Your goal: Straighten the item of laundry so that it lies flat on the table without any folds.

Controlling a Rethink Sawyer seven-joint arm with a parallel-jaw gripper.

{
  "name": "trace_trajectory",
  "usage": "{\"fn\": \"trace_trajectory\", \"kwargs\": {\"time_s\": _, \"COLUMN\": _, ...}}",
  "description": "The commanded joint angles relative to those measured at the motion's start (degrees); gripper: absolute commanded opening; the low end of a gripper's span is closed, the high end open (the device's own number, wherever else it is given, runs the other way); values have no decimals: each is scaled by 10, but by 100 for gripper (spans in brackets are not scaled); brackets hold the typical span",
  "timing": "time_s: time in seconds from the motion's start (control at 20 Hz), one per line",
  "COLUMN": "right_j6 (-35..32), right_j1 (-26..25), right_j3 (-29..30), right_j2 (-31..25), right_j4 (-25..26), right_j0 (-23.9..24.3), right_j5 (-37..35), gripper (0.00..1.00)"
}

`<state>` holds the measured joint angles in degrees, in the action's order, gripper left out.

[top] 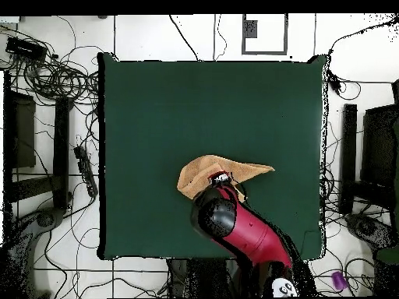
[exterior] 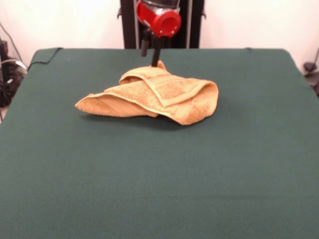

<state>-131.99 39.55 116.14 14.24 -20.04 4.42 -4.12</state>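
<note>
The orange-tan terry towel point(exterior: 152, 94) lies crumpled on the green-clothed bench point(exterior: 159, 179), a little toward the robot's side of the middle. In the front view it is a low, folded heap: one flap is doubled over the top with its woven border band running diagonally across, a thin corner trails out to the picture's left, and a rounded bulge of folded cloth sits at the picture's right. Its long axis runs across the bench, side to side as the robot faces it.

The pincer point(exterior: 155, 60) comes down at the heap's far edge, the edge nearest the pedestal, and a small peak of cloth stands up right at its tips. The pincer is open, so the tips are not pinched on that rear edge, but I cannot tell for sure whether they are touching it. From above, the red and black arm point(top: 245, 233) covers the near part of the towel, so the tips are hidden there.

So the bulk of the towel lies away from the robot, beyond the pincer. My judgement is that the task is at an early stage, with several folds to undo, and that drawing this rear edge toward the robot would unroll the top flap
</note>
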Motion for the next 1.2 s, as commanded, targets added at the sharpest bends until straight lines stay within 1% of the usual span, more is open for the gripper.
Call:
{"fn": "trace_trajectory", "kwargs": {"time_s": 0.05, "right_j6": -96, "right_j1": -88, "right_j3": 20, "right_j2": -66, "right_j4": 13, "right_j0": -5, "right_j5": 63, "gripper": 100}}
{"fn": "trace_trajectory", "kwargs": {"time_s": 0.2, "right_j6": -113, "right_j1": -118, "right_j3": 16, "right_j2": -63, "right_j4": 4, "right_j0": -15, "right_j5": 99, "gripper": 100}}
{"fn": "trace_trajectory", "kwargs": {"time_s": 0.3, "right_j6": -122, "right_j1": -128, "right_j3": 18, "right_j2": -52, "right_j4": -10, "right_j0": -30, "right_j5": 110, "gripper": 100}}
{"fn": "trace_trajectory", "kwargs": {"time_s": 0.4, "right_j6": -134, "right_j1": -138, "right_j3": 21, "right_j2": -53, "right_j4": -20, "right_j0": -34, "right_j5": 127, "gripper": 100}}
{"fn": "trace_trajectory", "kwargs": {"time_s": 0.45, "right_j6": -139, "right_j1": -138, "right_j3": 23, "right_j2": -52, "right_j4": -28, "right_j0": -38, "right_j5": 124, "gripper": 100}}
{"fn": "trace_trajectory", "kwargs": {"time_s": 0.65, "right_j6": -129, "right_j1": -113, "right_j3": 29, "right_j2": -14, "right_j4": -51, "right_j0": -70, "right_j5": 78, "gripper": 100}}
{"fn": "trace_trajectory", "kwargs": {"time_s": 0.8, "right_j6": -113, "right_j1": -79, "right_j3": 34, "right_j2": 23, "right_j4": -54, "right_j0": -94, "right_j5": 26, "gripper": 100}}
{"fn": "trace_trajectory", "kwargs": {"time_s": 0.9, "right_j6": -102, "right_j1": -56, "right_j3": 37, "right_j2": 35, "right_j4": -47, "right_j0": -97, "right_j5": -4, "gripper": 100}}
{"fn": "trace_trajectory", "kwargs": {"time_s": 1.2, "right_j6": -99, "right_j1": -41, "right_j3": 30, "right_j2": 47, "right_j4": -39, "right_j0": -100, "right_j5": -42, "gripper": 100}}
